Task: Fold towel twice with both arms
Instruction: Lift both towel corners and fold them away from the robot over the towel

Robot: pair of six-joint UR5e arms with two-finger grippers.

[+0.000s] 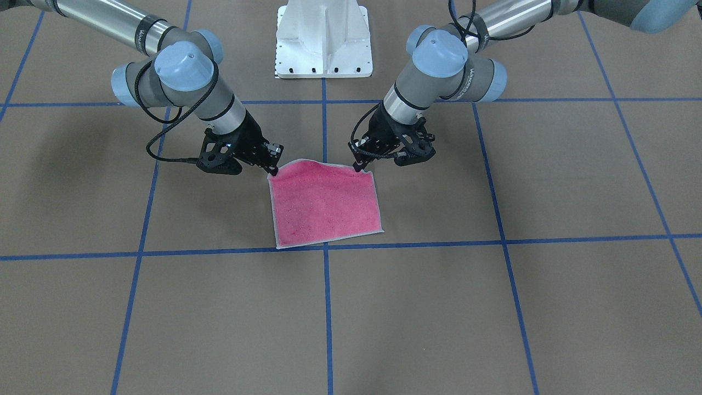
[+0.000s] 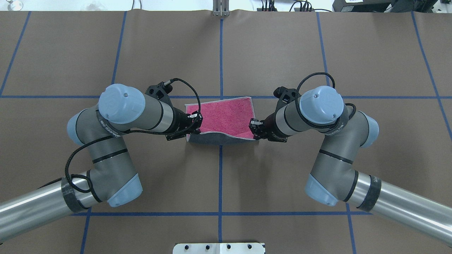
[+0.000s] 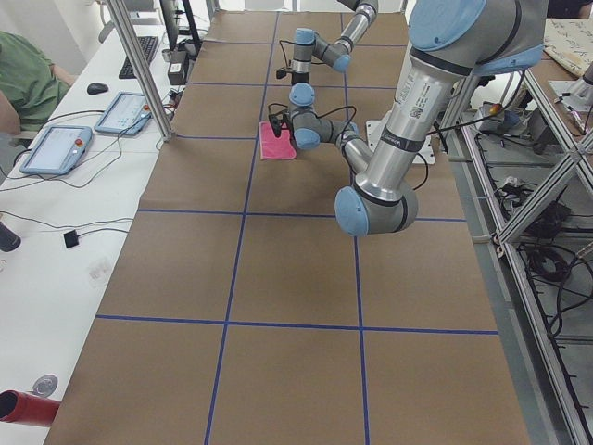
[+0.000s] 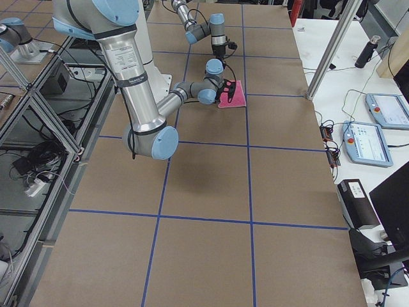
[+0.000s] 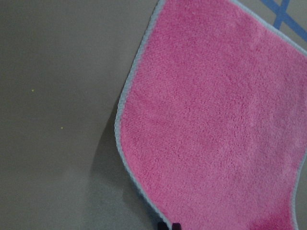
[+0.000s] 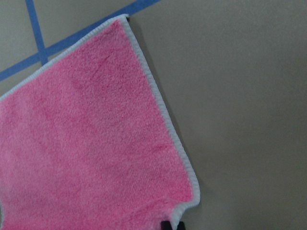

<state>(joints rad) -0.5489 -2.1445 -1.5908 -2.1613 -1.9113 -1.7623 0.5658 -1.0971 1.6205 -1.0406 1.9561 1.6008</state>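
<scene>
Towel (image 1: 326,206) is lying pink-up on the bench (image 1: 439,307) before the pedestal (image 1: 323,38); left claw (image 1: 359,166) and right claw (image 1: 272,170) are each pinching a raised pedestal-side corner, so neither fold is looking done

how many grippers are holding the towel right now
2. The left gripper pinches the robot-side left corner of the towel, the right gripper its robot-side right corner; both corners are lifted.

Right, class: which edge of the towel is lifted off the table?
The edge nearest the robot: the left gripper and right gripper pinch its corners, baring the towel's dark grey underside. The far edge lies flat.
</scene>
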